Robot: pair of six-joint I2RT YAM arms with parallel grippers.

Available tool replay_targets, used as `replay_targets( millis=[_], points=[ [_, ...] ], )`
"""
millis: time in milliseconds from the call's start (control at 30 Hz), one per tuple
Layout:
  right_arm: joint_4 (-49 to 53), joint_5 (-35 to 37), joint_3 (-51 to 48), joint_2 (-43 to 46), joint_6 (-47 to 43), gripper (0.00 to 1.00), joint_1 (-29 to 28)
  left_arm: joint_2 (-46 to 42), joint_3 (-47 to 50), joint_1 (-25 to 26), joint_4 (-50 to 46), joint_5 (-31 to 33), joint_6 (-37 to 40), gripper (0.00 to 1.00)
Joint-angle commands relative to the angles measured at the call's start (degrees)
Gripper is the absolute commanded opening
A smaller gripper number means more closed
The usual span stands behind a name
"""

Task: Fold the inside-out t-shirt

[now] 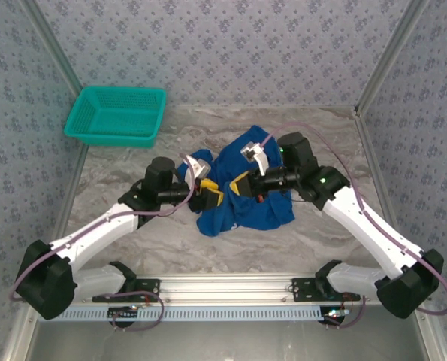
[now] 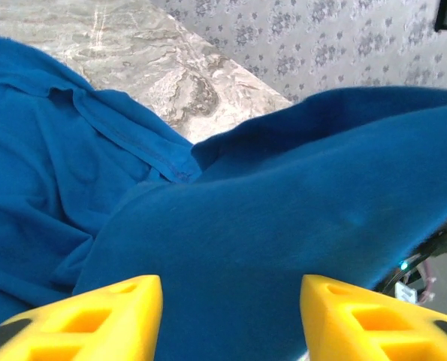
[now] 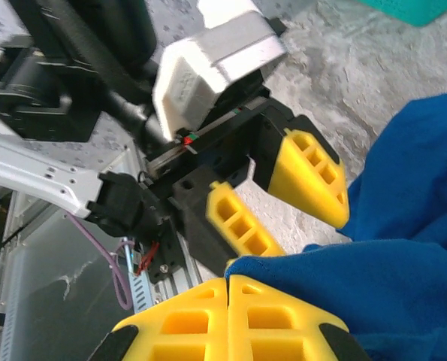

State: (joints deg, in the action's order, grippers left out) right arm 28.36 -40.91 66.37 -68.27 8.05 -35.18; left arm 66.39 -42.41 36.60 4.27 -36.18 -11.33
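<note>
Right gripper pinching t-shirt, left gripper parted

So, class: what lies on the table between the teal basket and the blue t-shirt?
Nothing. In the top view, the stretch of grey marbled tabletop between the teal basket and the blue t-shirt is bare.

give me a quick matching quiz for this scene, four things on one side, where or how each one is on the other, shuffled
1 t-shirt
2 basket
3 left end effector
4 right end effector

a far left corner of the table
b open
c shut on blue fabric
d crumpled in the middle

Pairs: 1-d, 2-a, 3-b, 4-c
</note>
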Motion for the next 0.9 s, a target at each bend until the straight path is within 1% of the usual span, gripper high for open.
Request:
replay_targets(
  millis=[0, 167, 233, 300, 367, 400, 433, 467, 500, 533, 567, 600, 633, 700, 733, 800, 867],
  points=[
    [2.27, 2.69, 1.45, -2.33, 0.43, 0.00, -0.57, -3.84, -0.31, 1.21, -0.53, 2.89, 3.11, 0.59],
    [1.06, 0.18, 1.45, -3.32, 0.71, 0.00, -0.26, -5.32, -0.75, 2.36, -3.78, 4.79, 7.64, 0.64],
    [1.08, -2.34, 1.48, -3.73, 0.38, 0.00, 0.20, -4.25, -1.68, 3.11, -4.26, 4.90, 9.20, 0.65],
    [0.53, -4.39, 3.25, -4.06, 0.52, 0.00, 0.29, -1.41, -3.19, 4.14, -4.80, 5.57, 10.31, 0.65],
    [0.44, -5.07, 3.46, -4.15, 0.56, 0.00, 0.46, 1.60, -4.86, 4.43, -5.13, 6.41, 10.53, 0.61],
    [0.62, -5.29, 3.59, -4.15, 0.48, 0.00, 0.61, 2.92, -5.38, 4.38, -4.79, 7.17, 10.23, 0.54],
    [0.80, -5.11, 3.74, -4.12, 0.64, 0.00, 0.80, 3.54, -5.75, 4.39, -4.28, 7.66, 9.74, 0.45],
    [1.22, -4.85, 3.84, -4.36, 1.00, 0.00, 1.26, 4.07, -5.83, 4.44, -3.06, 8.53, 8.81, 0.31],
    [2.06, -4.40, 4.15, -4.54, 1.42, 0.00, 1.83, 4.25, -5.74, 4.42, -1.38, 10.07, 7.09, 0.13],
    [3.37, -2.93, 4.57, -4.67, 1.86, 0.11, 2.56, 4.14, -5.52, 4.30, -0.19, 12.18, 5.32, 0.03],
    [5.45, -0.34, 4.96, -4.52, 2.64, 0.22, 3.61, 3.78, -5.05, 4.02, 0.67, 15.11, 3.23, 0.00],
    [7.29, 2.57, 4.49, -3.75, 3.70, 0.32, 5.44, 3.14, -4.26, 3.47, 1.69, 16.38, 1.13, 0.00],
    [8.00, 5.46, 3.32, -2.75, 5.30, 0.38, 7.37, 2.25, -3.17, 2.81, 2.84, 16.20, -0.63, 0.00],
    [6.94, 12.09, -2.15, 0.24, 9.29, 0.46, 10.92, -0.13, 0.19, 1.84, 6.36, 15.26, -3.40, 0.00],
    [4.99, 13.22, -4.83, 1.38, 11.51, 0.47, 11.98, -0.89, 1.57, 1.61, 7.47, 15.02, -3.92, 0.00],
    [-0.31, 13.88, -10.00, 2.05, 15.16, 0.50, 12.29, -2.33, 3.01, 1.10, 7.41, 15.26, -4.46, 0.00],
    [-3.68, 13.32, -12.94, 1.12, 17.09, 0.54, 11.75, -3.26, 3.35, 0.83, 6.55, 14.41, -4.61, 0.00]
  ],
)
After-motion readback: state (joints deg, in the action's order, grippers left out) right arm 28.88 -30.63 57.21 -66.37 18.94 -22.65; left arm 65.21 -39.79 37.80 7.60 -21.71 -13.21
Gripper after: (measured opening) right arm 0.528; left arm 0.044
